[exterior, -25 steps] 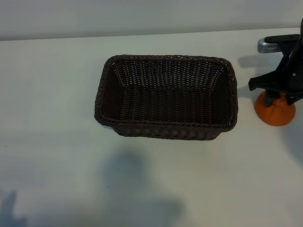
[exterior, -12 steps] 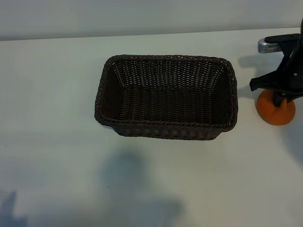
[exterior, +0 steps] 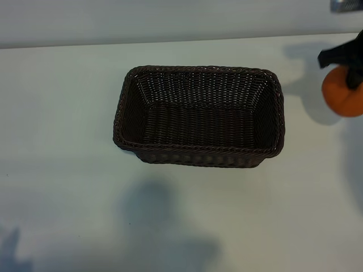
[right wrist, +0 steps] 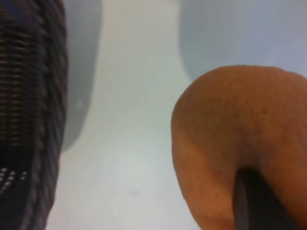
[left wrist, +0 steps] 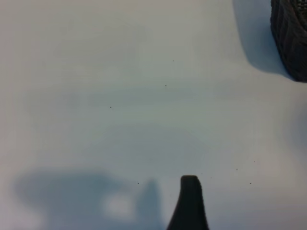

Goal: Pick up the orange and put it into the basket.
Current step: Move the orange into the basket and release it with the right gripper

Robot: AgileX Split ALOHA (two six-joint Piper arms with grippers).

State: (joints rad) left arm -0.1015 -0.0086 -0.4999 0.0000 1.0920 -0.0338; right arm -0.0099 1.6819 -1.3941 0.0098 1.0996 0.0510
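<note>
The orange [exterior: 342, 95] hangs above the table at the far right of the exterior view, casting a shadow on the table to its left. My right gripper [exterior: 353, 79] is shut on its top, mostly cut off by the picture's edge. In the right wrist view the orange [right wrist: 230, 139] fills the near side, with one dark finger [right wrist: 254, 201] pressed into it. The dark brown wicker basket [exterior: 198, 70] stands empty mid-table, left of the orange, and its wall [right wrist: 29, 96] shows close by. My left gripper shows only one dark fingertip [left wrist: 190, 196] over bare table, holding nothing.
The white table [exterior: 68, 141] stretches wide to the left and front of the basket. A corner of the basket [left wrist: 291, 33] appears in the left wrist view. Arm shadows lie on the table's front [exterior: 159, 226].
My right gripper closed on the orange and lifted it off the table, rising toward the far right corner. The basket and the left arm stayed still.
</note>
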